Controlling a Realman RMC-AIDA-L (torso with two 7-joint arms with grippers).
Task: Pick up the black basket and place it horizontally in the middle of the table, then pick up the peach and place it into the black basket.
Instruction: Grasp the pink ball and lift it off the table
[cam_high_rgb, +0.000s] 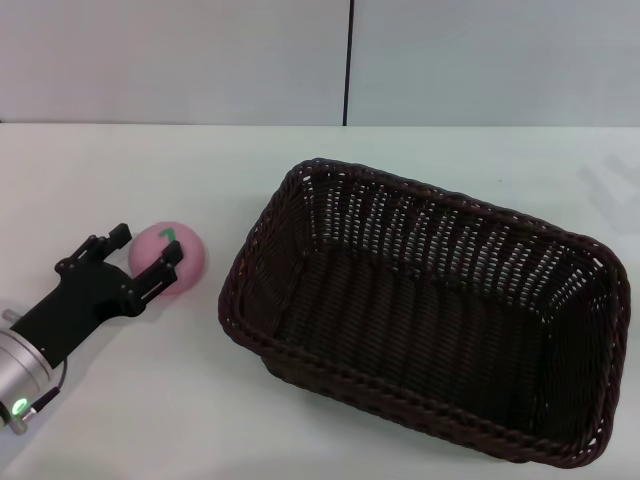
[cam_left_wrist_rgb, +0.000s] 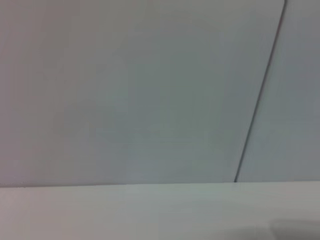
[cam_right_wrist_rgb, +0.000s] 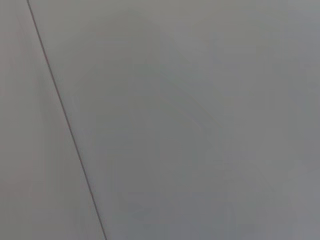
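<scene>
Presently, in the head view, the left gripper (cam_high_rgb: 147, 252) sits low at the left side of the table (cam_high_rgb: 120, 400), its black fingers spread either side of the peach (cam_high_rgb: 172, 262); one finger lies across the fruit's near side and the other stands at its far left, and whether they press on it cannot be told. The peach rests on the tabletop, just left of the black basket (cam_high_rgb: 430, 310) but apart from it. The basket stands upright, mouth up, set at a slant across the centre-right of the table. The left wrist view shows only a pale wall, a dark vertical seam and a strip of table edge. The right wrist view shows wall and seam only; the right gripper is unseen.
</scene>
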